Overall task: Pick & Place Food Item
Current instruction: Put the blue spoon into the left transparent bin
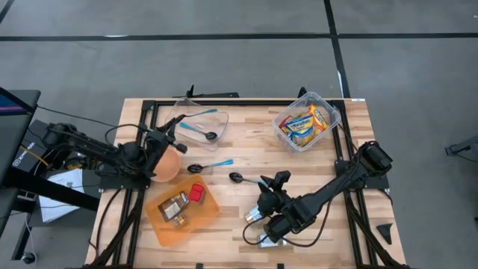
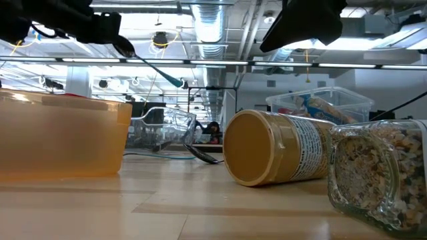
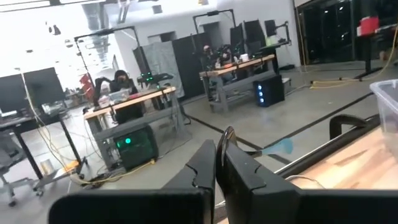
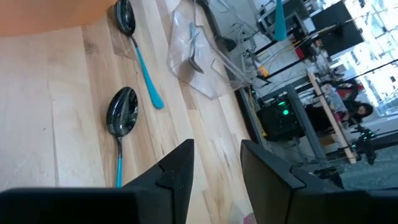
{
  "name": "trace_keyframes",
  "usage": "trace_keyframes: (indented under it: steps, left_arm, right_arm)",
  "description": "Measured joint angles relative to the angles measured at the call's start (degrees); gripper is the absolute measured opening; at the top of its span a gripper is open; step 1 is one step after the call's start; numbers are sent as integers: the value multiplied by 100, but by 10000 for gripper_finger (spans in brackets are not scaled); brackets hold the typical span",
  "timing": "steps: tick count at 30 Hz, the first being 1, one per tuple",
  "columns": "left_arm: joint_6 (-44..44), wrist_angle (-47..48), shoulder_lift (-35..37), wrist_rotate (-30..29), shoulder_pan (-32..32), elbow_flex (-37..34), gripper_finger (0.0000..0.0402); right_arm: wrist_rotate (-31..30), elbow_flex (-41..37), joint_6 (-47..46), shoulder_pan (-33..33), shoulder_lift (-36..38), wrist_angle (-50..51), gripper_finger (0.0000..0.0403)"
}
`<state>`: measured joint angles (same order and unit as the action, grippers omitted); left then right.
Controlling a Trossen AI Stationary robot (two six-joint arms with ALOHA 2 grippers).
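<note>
Pale wood bench (image 1: 246,224) — my left jaws (image 3: 219,163) pinch a thin black-bowled, blue-handled spoon (image 3: 228,136) over the clear container at the back left; light, slippery, grip at the bowl end. Right jaws (image 4: 214,163) part-open, empty.

Bright ceiling lights (image 2: 207,13) glare overhead, near jars (image 2: 280,147) look soft, and the table (image 1: 246,119) is evenly lit.

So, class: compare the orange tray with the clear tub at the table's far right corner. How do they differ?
1. The orange tray is opaque orange; the clear tub is see-through plastic.
2. The orange tray sits near the front, left of centre; the clear tub sits at the far right corner.
3. The orange tray holds a few loose items with floor showing; the clear tub is packed with yellow and blue packets.

Both are open-topped, lie askew, and hold food items.
</note>
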<state>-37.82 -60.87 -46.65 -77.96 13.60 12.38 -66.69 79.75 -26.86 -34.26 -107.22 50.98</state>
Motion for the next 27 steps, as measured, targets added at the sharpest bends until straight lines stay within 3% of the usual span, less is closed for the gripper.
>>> trace_keyframes:
  steps: [12,19,27]
  left_arm:
    - [1756,1830,2,996,-886,0,2]
    - [3113,2972,23,2387,-1897,0,2]
    - [3841,3762,22,3756,-2792,2,2]
  right_arm:
    - [106,0,-15,-2,0,0,127]
    - [108,0,-15,-3,0,13,127]
    - [223,-2,-13,-4,0,46,127]
